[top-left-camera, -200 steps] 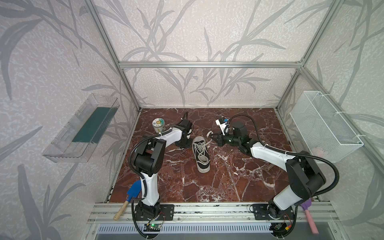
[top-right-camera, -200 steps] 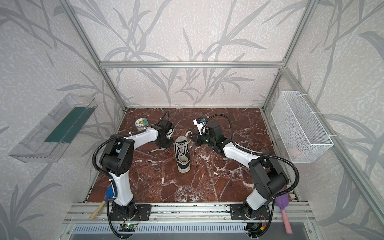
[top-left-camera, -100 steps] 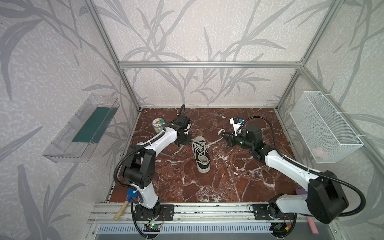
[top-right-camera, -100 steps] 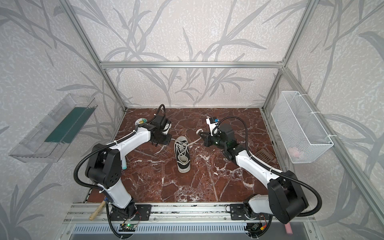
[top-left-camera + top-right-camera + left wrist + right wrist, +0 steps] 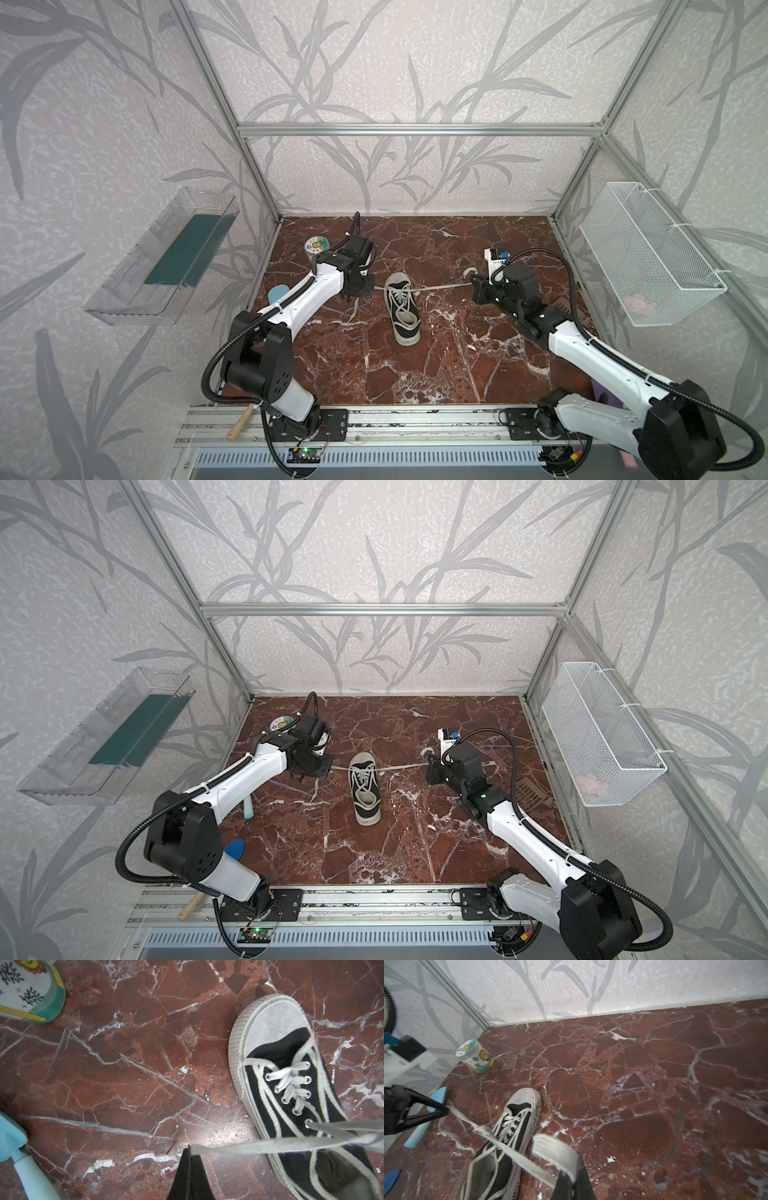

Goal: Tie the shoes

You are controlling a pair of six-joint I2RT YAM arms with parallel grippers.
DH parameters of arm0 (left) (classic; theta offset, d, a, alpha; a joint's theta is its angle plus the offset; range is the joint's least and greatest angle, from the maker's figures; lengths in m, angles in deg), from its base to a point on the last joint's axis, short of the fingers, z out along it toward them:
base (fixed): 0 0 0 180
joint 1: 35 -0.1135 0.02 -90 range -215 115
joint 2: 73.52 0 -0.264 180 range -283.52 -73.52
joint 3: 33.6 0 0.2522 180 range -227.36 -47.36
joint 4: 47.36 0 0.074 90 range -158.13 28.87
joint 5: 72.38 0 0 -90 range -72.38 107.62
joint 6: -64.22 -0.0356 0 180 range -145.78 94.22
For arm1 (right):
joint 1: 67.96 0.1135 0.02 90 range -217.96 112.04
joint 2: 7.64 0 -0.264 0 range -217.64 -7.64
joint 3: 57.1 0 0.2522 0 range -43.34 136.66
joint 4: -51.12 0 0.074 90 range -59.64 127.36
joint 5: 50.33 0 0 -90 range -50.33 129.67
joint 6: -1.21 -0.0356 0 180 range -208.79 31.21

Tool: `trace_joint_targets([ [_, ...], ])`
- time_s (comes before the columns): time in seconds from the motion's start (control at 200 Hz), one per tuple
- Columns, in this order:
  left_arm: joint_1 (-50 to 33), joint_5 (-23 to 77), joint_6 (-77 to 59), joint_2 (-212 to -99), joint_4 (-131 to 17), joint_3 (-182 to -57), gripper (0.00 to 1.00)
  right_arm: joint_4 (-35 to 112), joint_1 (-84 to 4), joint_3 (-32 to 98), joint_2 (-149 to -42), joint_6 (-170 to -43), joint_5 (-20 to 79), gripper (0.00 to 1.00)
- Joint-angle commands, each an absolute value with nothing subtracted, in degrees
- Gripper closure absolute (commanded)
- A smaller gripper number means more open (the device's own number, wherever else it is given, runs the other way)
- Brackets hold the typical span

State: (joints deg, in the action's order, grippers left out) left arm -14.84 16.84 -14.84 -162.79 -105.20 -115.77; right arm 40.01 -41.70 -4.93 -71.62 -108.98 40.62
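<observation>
Marble tabletop (image 5: 457,374): left hand (image 5: 371,289), right hand (image 5: 473,283) each pinch white laces (image 5: 440,286); basket (image 5: 648,253) holds something pink (image 5: 635,302).

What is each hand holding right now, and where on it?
The left hand pinches one white lace of the sneaker; the right hand pinches the other lace. Both grip short of the free ends, with the tails loose beyond.
</observation>
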Motion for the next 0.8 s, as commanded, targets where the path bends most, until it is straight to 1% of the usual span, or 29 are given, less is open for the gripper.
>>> trace_joint_targets([
  [0.0,-15.49,13.21,-11.25,-159.95,-109.26,-114.31,1.0,36.46,-41.99,-6.34,-69.63,-110.96,47.97,1.0],
  [0.22,-16.42,12.53,-9.73,-159.91,-110.78,-112.22,1.0,32.01,-42.03,-7.83,-69.27,-116.06,53.2,1.0],
  [0.45,-20.62,11.87,-7.76,-159.68,-109.02,-109.34,1.0,26.16,-42.12,-7.52,-71.04,-118.97,59.32,1.0],
  [0.795,-24.99,13.69,-10.04,-165.27,-107.74,-112.53,1.0,15.63,-43.59,-5.83,-73.85,-124.84,66.36,1.0],
])
